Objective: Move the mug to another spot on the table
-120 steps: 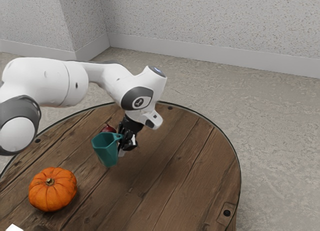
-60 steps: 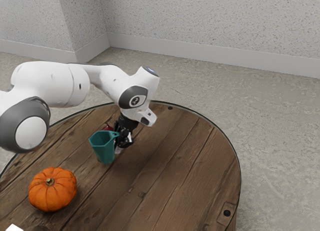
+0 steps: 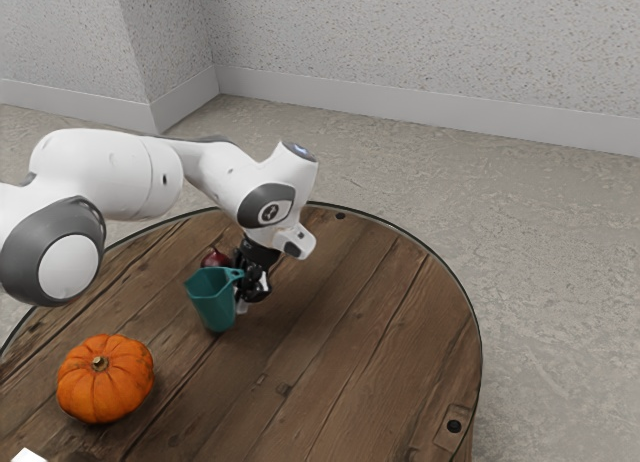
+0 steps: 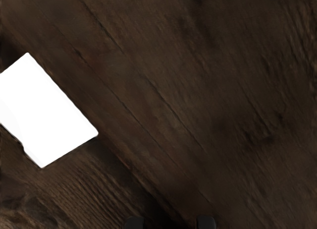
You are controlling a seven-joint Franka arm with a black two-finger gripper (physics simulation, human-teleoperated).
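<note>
clenching the tapered teal mug [image 3: 211, 300], the black claw [image 3: 247, 285] hangs over the round plank table [image 3: 380, 332].

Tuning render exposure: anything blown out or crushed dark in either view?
Wrist view: the white patch is blown out and featureless; the table around it renders very dark. Exterior view: even, soft light, no glare; only faint shadows under the mug and pumpkin.

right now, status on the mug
Fingers shut on mug. Mug upright, at or just above table. Red thing close behind it, pumpkin apart.
</note>
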